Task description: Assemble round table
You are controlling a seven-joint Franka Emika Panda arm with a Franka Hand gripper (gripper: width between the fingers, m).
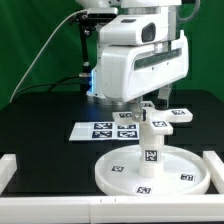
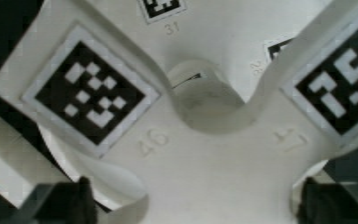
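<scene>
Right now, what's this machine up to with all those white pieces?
A robot arm is putting together a small round table. The post already stands upright on the round disc. The arm is down over the four-armed cross piece, which sits on top of the post, with its jaws on either side of it. They are not gripping it yet.

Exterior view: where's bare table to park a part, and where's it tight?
Free: the black table on the exterior view's left, between the white frame and the marker board. Tight: around the gripper, which hangs low over the cross piece on top of the post standing on the round disc.
</scene>
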